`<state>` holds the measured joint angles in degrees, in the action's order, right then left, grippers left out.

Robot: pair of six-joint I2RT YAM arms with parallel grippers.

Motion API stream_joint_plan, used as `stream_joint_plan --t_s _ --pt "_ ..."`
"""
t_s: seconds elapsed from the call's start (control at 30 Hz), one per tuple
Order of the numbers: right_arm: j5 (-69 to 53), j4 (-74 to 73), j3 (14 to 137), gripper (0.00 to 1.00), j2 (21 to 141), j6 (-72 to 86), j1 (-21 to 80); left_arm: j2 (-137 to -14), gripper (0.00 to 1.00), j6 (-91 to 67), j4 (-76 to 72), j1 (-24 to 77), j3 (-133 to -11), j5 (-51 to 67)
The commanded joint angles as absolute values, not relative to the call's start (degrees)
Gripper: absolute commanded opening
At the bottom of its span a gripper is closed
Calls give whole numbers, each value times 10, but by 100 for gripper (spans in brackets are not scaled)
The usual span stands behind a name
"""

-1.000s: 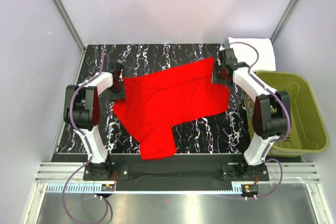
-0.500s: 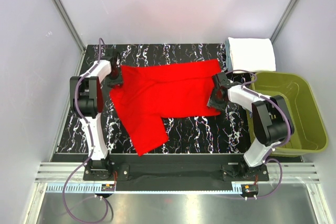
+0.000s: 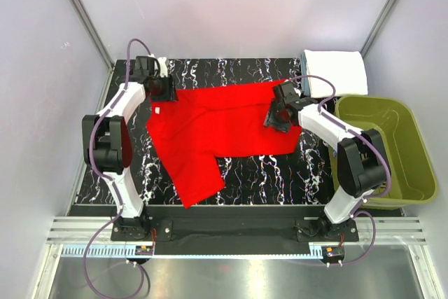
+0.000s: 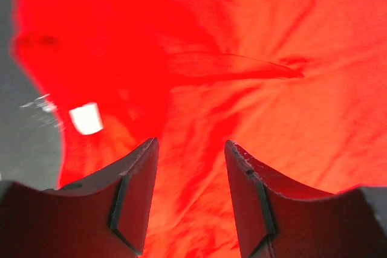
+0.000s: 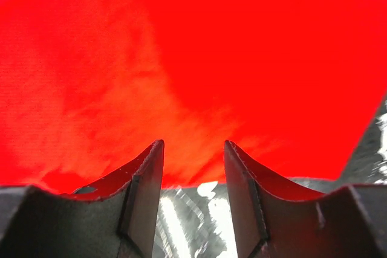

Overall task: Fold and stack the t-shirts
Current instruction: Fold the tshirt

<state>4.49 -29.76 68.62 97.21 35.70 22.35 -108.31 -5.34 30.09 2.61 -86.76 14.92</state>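
Observation:
A bright red t-shirt (image 3: 217, 127) lies spread on the black marbled table, one part hanging toward the front left. My left gripper (image 3: 168, 89) is open and empty above the shirt's far left corner; the left wrist view shows red cloth (image 4: 254, 89) and a white label (image 4: 86, 118) below the jaws. My right gripper (image 3: 274, 118) is open and empty over the shirt's right edge; its wrist view shows the red cloth (image 5: 181, 58) ending at the table. A folded white t-shirt (image 3: 337, 72) lies at the far right corner.
An olive-green plastic basket (image 3: 413, 173) stands to the right of the table, beside the right arm. Bare black marbled table (image 3: 273, 173) shows in front of the shirt. Grey walls close in the back and sides.
Both grippers have let go of the red shirt and the left one has lifted off it. The left gripper moved back toward the far left corner; the right moved left over the shirt's edge. The shirt lies flat.

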Motion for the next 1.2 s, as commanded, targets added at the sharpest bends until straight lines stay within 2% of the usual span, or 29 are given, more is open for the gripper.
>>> stream_joint_plan --t_s 0.0,0.17,0.77,0.9,0.93,0.97,1.07,1.17 --pt "18 -298 693 52 926 369 236 -1128 51 -25 281 26 -874 200" --pt "6 -294 688 52 892 363 237 -1163 46 -13 290 26 -906 183" --pt "8 -297 697 53 883 341 238 -1256 47 25 310 28 -983 155" --pt "9 -299 698 53 889 338 238 -1265 44 25 324 28 -1001 157" --pt "6 -300 700 53 892 336 238 -1266 42 24 326 28 -1002 159" --pt "9 -301 701 53 891 335 237 -1266 32 25 327 28 -1002 163" --pt "14 -300 700 53 886 333 237 -1258 15 25 325 30 -996 172" --pt "13 -299 697 53 885 333 237 -1245 13 28 321 33 -985 180"
